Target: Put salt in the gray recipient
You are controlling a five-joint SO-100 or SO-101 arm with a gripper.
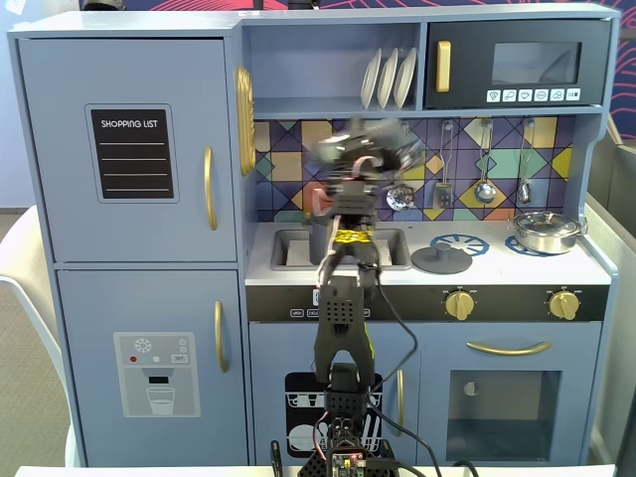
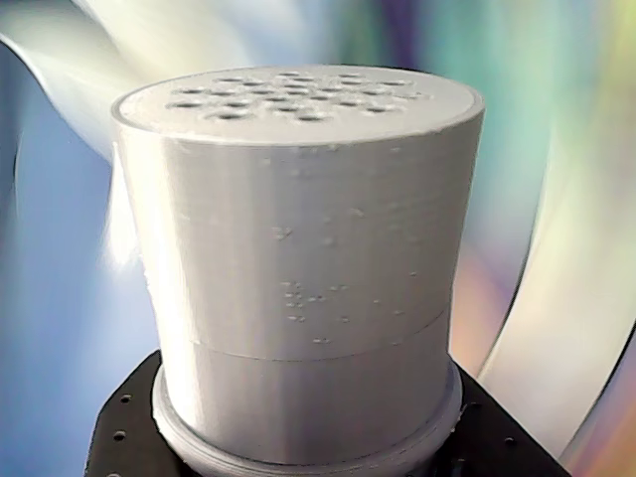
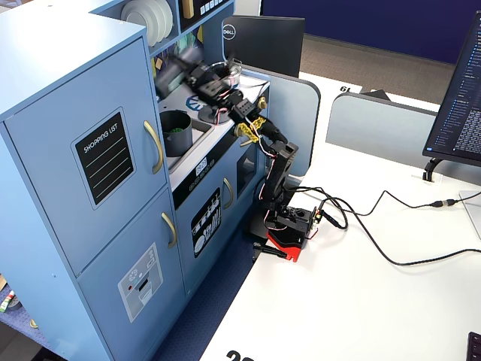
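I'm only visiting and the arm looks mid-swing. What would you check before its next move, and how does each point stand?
1. Shaker in the gripper: ok; it fills the wrist view.
2. Holed top clear: ok.
3. Pot open, in the sink: ok; something green inside.
4. Shaker over the pot: ok, roughly; the arm is motion-blurred.
5. Shaker tipped to pour: cannot tell.
6. Lid and pan out of the way: ok.

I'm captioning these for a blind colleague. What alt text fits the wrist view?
A pale gray cylindrical salt shaker fills the frame close up, its flat top dotted with small holes. A dark part of the gripper shows at the bottom edge, and the background is a colorful motion blur.
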